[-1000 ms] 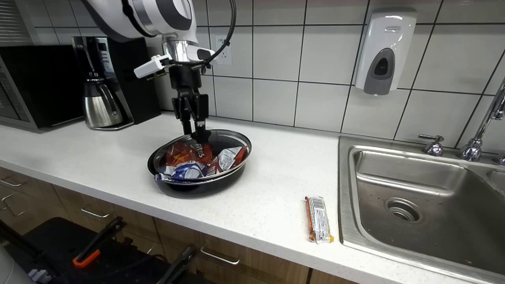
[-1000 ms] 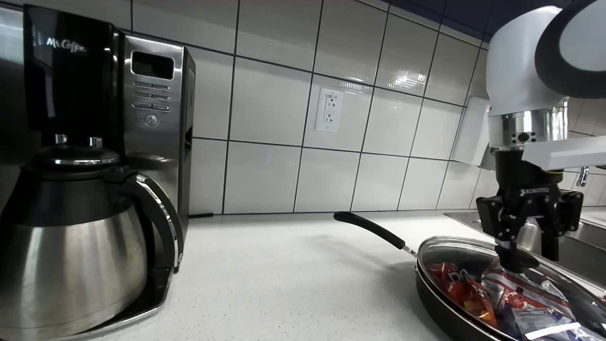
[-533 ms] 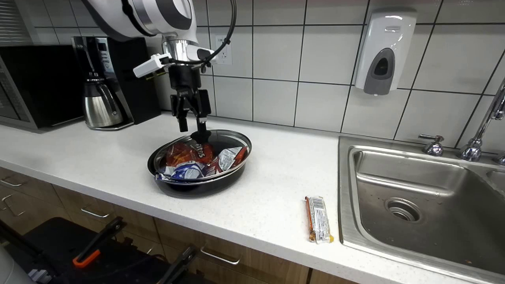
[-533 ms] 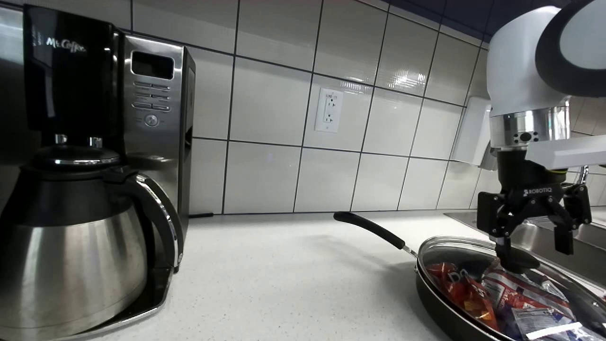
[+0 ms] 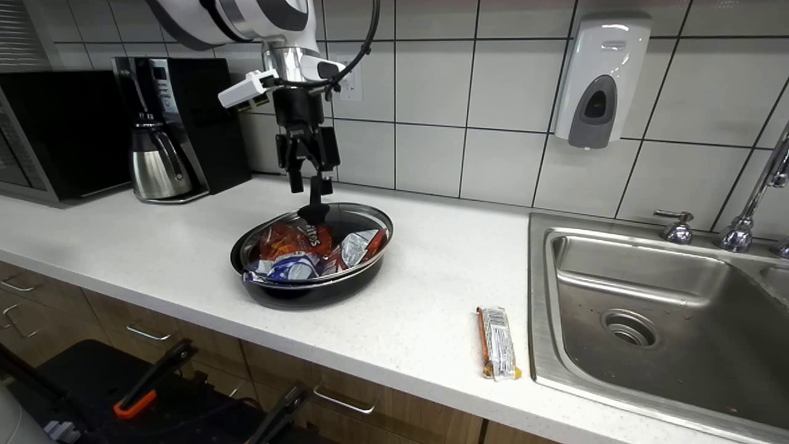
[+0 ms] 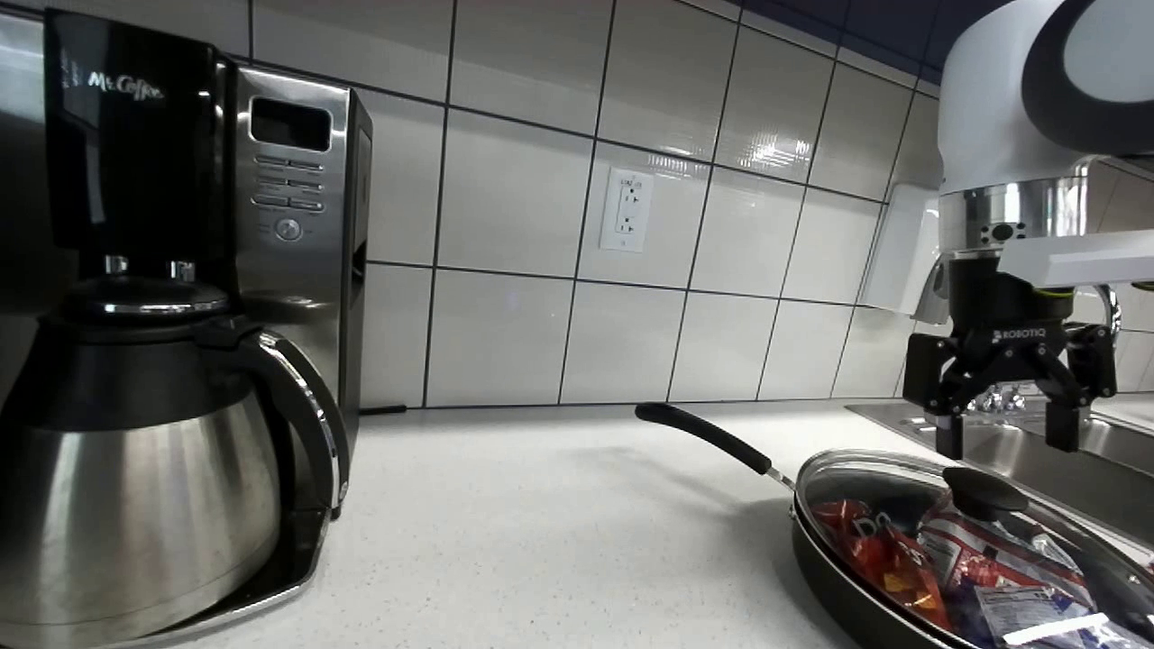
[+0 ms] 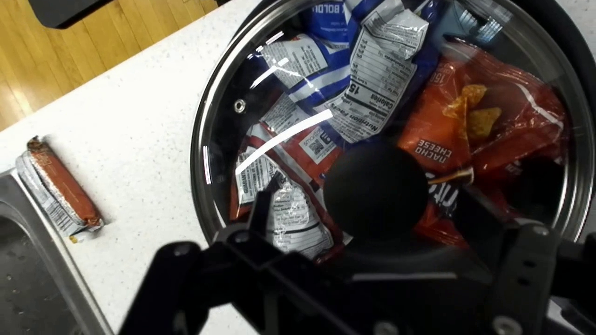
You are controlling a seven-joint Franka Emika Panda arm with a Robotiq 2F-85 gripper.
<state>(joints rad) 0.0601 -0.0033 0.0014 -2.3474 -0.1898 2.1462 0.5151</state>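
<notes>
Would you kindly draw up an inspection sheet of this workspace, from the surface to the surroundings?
Surface: white, speckled counter.
Job's things: glass lid on the pan, with bags visible beneath.
Clutter: wrapped bar lying beside the sink.
Pincer: open above the lid's knob, holding nothing.
Cables: black cable curving from the arm up out of frame.
Surroundings: coffee maker, outlet, dispenser, tap, tiled wall.

A kitchen is indicated: a sink (image 5: pixel 616 271) with a faucet (image 5: pixel 744 220) is set into the tabletop (image 5: pixel 431 296), on which a coffee maker (image 6: pixel 180 207) and a pan (image 5: pixel 320 296) are seen; drawers (image 5: pixel 132 311) are fitted below, and a soap dispenser (image 5: pixel 604 74) is mounted on the tiled wall (image 5: pixel 434 80).
</notes>
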